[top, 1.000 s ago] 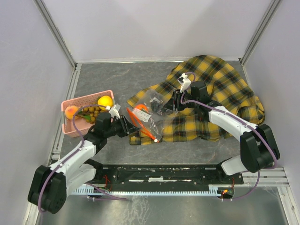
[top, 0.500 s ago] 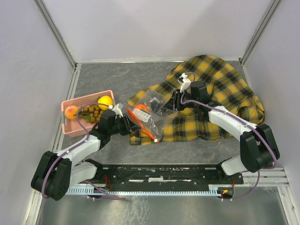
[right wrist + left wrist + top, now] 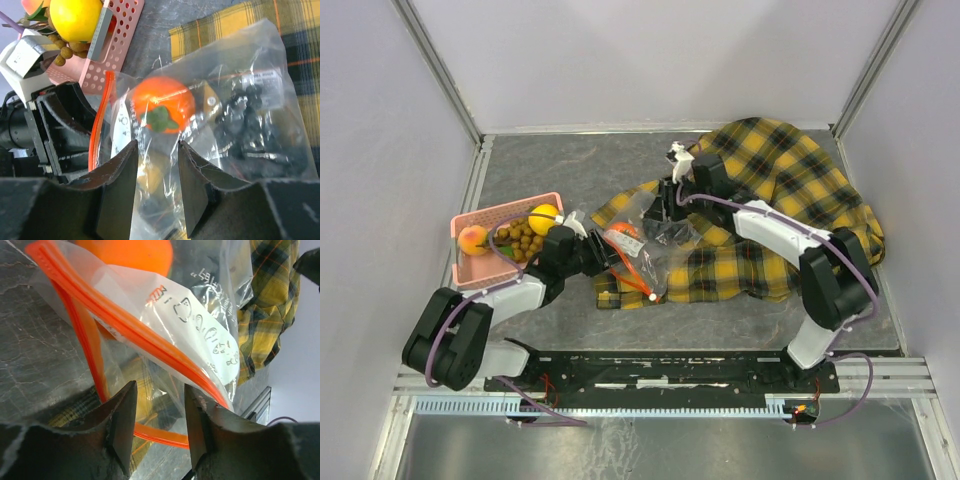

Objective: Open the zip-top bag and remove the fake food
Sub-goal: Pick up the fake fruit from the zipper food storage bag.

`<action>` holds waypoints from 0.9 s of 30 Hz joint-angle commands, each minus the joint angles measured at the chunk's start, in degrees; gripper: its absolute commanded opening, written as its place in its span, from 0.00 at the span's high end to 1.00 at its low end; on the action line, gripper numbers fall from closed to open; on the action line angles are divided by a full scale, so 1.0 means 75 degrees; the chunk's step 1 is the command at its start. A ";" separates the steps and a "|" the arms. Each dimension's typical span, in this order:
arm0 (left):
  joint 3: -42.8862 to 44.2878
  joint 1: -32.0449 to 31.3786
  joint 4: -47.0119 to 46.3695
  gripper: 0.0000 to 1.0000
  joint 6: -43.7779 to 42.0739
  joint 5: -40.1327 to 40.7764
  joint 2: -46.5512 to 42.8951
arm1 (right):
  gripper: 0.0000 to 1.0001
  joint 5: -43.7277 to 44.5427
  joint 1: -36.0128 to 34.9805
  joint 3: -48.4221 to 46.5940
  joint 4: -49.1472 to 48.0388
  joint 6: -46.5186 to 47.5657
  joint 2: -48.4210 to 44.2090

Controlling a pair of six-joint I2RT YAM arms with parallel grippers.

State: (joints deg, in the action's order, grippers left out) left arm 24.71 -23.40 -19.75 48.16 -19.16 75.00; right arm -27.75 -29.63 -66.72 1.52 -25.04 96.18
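Grey stone-look table [image 3: 570,170]: the zip-top bag [image 3: 645,245] lies on a plaid cloth's [image 3: 790,190] left edge, fake orange fruit [image 3: 162,107] inside. Left gripper [image 3: 159,387] and right gripper [image 3: 156,144] flank it, jaws apart.

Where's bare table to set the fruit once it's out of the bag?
Bare table lies between the pink basket and back wall, and along the near edge before the plaid cloth. Crowded in the middle: zip-top bag, left gripper, right gripper.
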 commanded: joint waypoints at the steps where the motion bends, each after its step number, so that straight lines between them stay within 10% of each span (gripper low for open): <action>1: 0.0315 -0.0041 -0.0718 0.47 0.0383 0.0525 0.0128 | 0.55 0.0421 -0.0315 -0.1273 0.0541 0.0543 0.0760; 27: 0.1088 -0.0041 -0.0683 0.24 0.0395 0.1694 0.1332 | 0.72 0.1315 -0.0901 -0.5615 0.1867 0.0507 0.4462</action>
State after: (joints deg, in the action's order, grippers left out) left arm 30.39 -23.40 -22.83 50.30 -9.06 84.27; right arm -17.69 -35.79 -104.73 14.52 -21.23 127.57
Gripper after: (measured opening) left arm 0.728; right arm 0.277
